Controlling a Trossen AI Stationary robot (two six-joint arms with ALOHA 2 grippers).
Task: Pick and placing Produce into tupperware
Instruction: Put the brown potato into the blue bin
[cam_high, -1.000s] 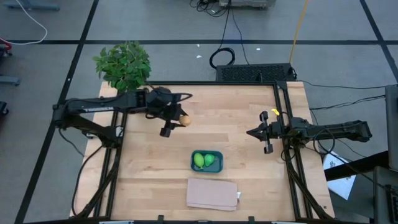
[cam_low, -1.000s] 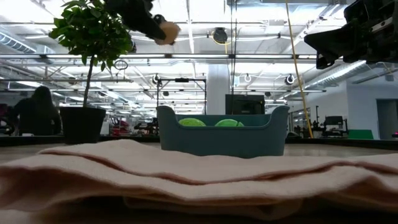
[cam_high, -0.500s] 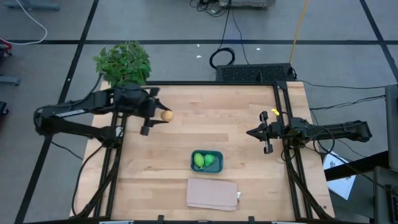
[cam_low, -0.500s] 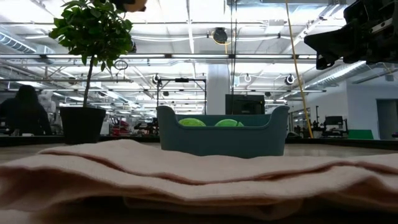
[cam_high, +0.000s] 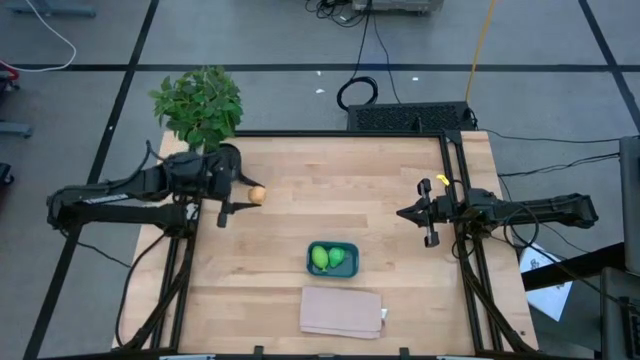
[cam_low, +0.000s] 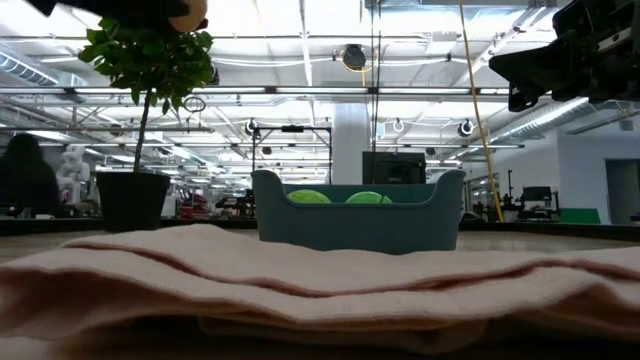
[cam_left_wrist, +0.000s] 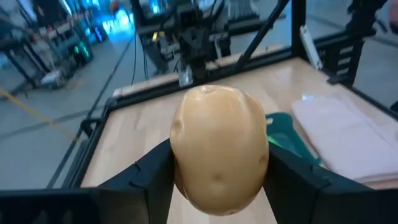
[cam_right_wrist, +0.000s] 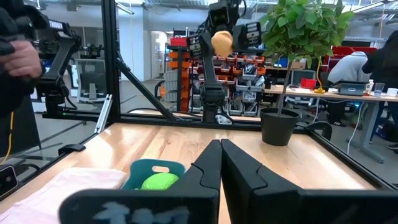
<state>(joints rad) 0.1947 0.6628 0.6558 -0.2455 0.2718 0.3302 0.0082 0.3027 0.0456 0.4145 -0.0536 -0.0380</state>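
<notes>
An orange-tan piece of produce (cam_high: 257, 194) hangs high over the table's left part, with my left gripper (cam_high: 250, 197) shut on it; it fills the middle of the left wrist view (cam_left_wrist: 219, 149). The teal tupperware (cam_high: 332, 258) stands on the table in front of the middle, with two green pieces (cam_high: 320, 259) (cam_high: 338, 258) lying inside it. My right gripper (cam_high: 400, 213) hangs shut and holds nothing above the table's right part. My left gripper pinches the orange-tan piece by its two opposite sides (cam_left_wrist: 178, 168) between its two fingers (cam_left_wrist: 146, 177). The fingers reach nearly level from the table's left side, pointing toward its right. The piece is lifted clear, high above the wood.
A folded beige cloth (cam_high: 342, 310) lies at the table's near edge, just in front of the tupperware. A potted plant (cam_high: 198, 103) stands at the far left corner, close behind the left arm. Bare wood lies between the two grippers.
My left gripper has drawn back toward the table's left edge with the orange-tan piece still in its fingers and has tipped up from slanting down to nearly level. The piece stays clear of the table.
</notes>
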